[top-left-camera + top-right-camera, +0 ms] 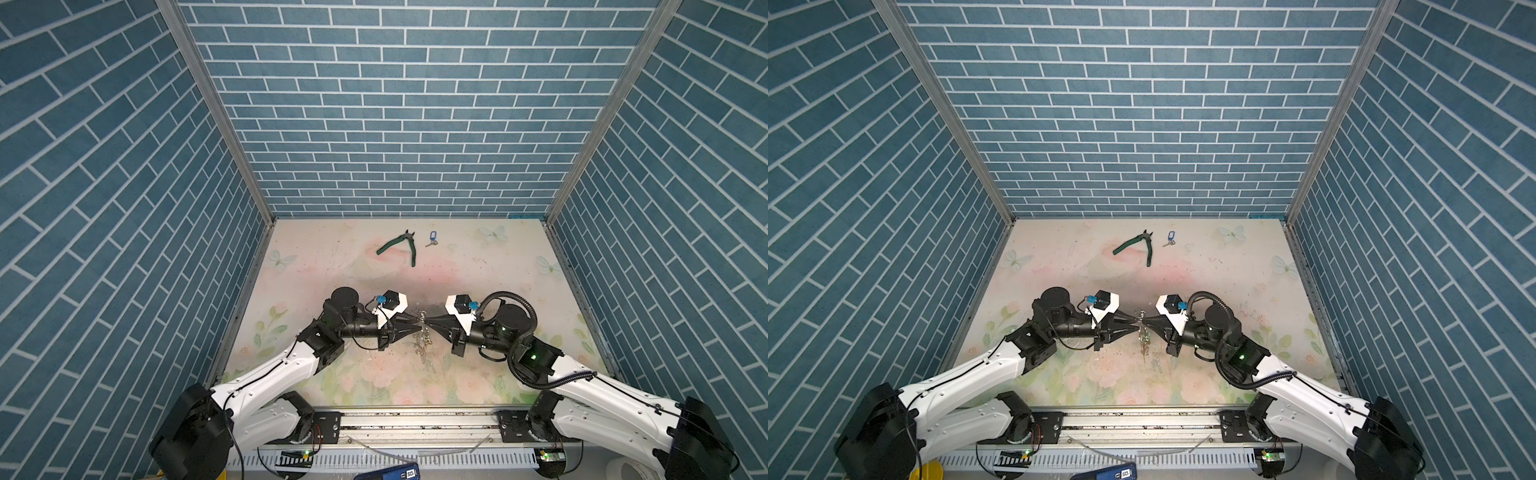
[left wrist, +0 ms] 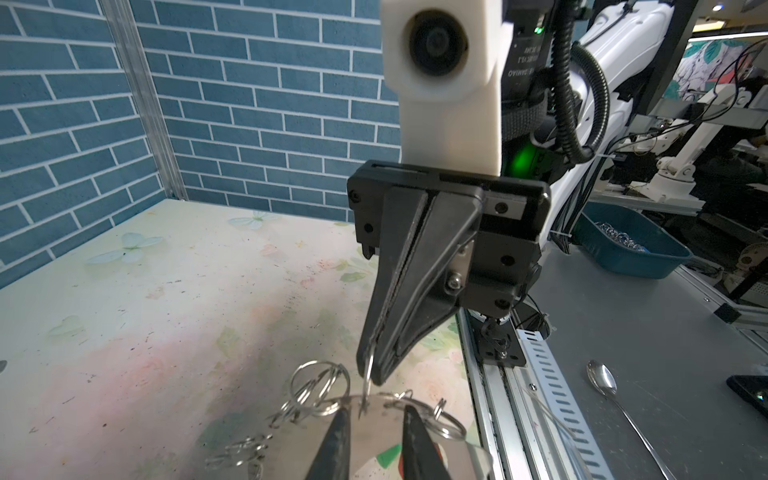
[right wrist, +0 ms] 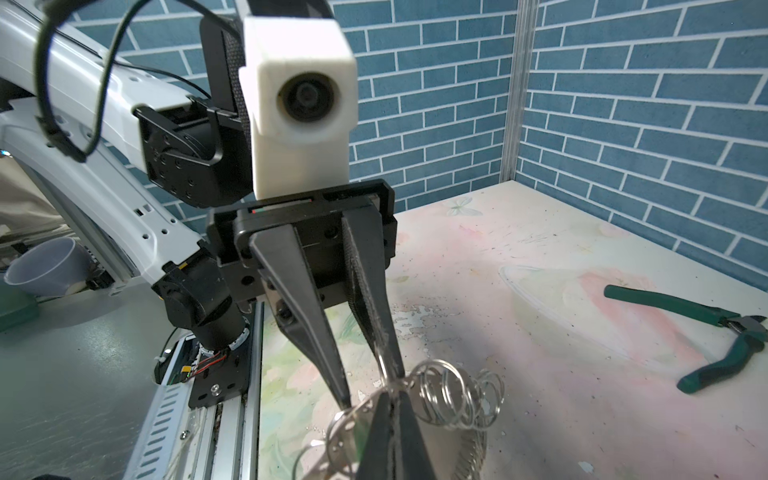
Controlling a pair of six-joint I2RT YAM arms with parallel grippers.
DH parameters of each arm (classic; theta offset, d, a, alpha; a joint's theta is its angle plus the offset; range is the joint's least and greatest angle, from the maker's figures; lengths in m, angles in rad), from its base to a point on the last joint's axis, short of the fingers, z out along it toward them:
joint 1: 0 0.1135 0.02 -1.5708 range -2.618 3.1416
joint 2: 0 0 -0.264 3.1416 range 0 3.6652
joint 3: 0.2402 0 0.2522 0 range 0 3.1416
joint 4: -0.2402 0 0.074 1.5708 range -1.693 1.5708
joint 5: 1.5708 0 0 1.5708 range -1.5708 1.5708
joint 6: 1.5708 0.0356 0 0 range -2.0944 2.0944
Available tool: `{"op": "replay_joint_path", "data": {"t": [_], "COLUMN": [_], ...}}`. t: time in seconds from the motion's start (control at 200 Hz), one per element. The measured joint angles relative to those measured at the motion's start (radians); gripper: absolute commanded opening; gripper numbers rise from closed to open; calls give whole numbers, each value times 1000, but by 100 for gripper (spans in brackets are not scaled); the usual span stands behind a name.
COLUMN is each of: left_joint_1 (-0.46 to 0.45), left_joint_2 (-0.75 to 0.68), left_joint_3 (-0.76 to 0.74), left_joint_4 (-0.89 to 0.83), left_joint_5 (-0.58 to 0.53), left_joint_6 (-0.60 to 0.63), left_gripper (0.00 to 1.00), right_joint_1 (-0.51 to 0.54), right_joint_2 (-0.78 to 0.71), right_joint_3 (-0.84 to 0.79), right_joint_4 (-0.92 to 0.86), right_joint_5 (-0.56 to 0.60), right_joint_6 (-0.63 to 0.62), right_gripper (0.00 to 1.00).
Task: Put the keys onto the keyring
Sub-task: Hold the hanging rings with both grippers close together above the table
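Top views, both: my left arm (image 1: 270,374) and right arm (image 1: 602,390) reach in from the near corners. Each bends inward at the wrist, so the 2 claws meet tip to tip over the middle of the table (image 1: 498,270).

- Left claw (image 1: 417,324): fingers (image 3: 303,311) a little apart, astride the edge of the keyring (image 1: 422,344). I cannot tell whether they pinch it.
- Right claw (image 1: 428,323): closed, nipping 1 small silver ring of the keyring, as the left wrist view shows.
- Keyring: between my 2 claws, its bunch of rings trailing toward the near edge.
- Keys (image 1: 432,239): blue tag, flat at the table's far side, well apart from both claws.
- Pliers (image 1: 399,246): just beside the keys, handles spread.
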Motion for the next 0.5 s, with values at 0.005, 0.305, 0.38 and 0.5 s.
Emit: {"op": "replay_joint_path", "data": {"t": [0.005, 0.305, 0.38, 0.5], "left_joint_1": [0, 13, 13, 15], "left_joint_2": [0, 37, 37, 37], "left_joint_3": [-1, -15, -15, -15], "left_joint_4": [2, 107, 117, 125], "left_joint_5": [1, 40, 44, 48], "left_joint_6": [-2, -69, -76, -83], "left_gripper": [20, 11, 11, 10], "right_joint_1": [0, 0, -1, -1], "right_joint_2": [0, 3, 7, 19], "right_joint_3": [0, -3, -3, -3], "right_joint_4": [0, 23, 24, 24], "right_joint_5": [-1, -18, -22, -26], "right_joint_6": [0, 10, 10, 10], "right_gripper": [0, 0, 0, 0]}}
